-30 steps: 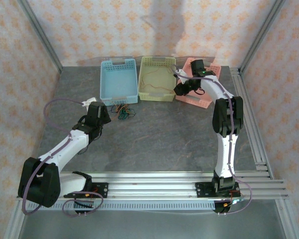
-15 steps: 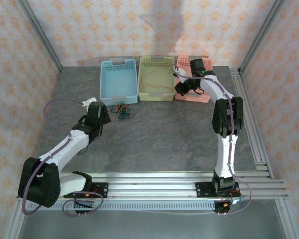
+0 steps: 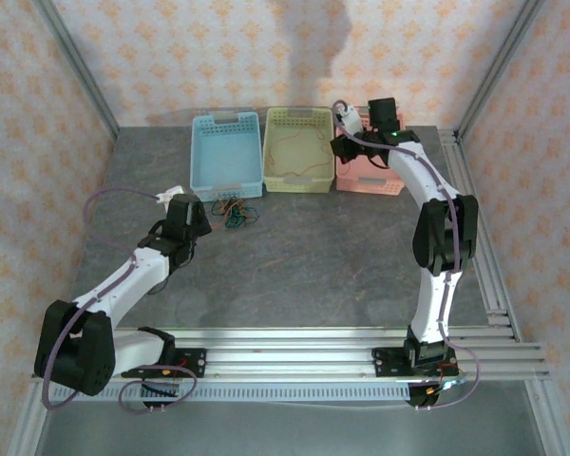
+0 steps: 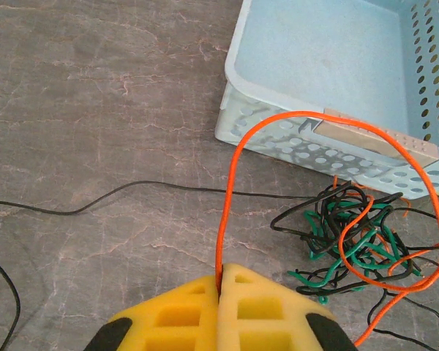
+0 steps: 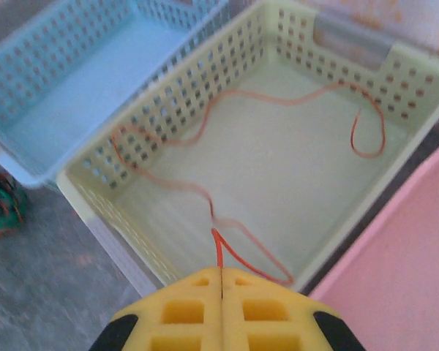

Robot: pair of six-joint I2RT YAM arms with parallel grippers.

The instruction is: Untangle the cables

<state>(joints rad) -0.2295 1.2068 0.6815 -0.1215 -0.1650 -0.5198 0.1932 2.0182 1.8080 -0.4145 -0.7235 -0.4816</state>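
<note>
Orange, black and green cables (image 4: 347,241) lie knotted in a loose, wiry clump on the surface (image 4: 95,88), just beside the perforated near wall of the blue basket (image 4: 278,139). One orange strand (image 4: 233,168) rises from the clump in a springy loop. It ends in my left end effector (image 4: 221,281), whose yellow foam pads are pressed together on it. A thin black strand (image 4: 132,189) runs flat to the left over bare grey, marbled stone.

My right end effector (image 5: 221,276), pads closed, pinches the end of a second orange strand (image 5: 205,194). That strand snakes across the smooth floor of the yellow basket (image 5: 168,110), with the pink basket (image 5: 395,241) alongside. Overhead, the three baskets line the far edge, and wide open surface lies between the clump and my bases.
</note>
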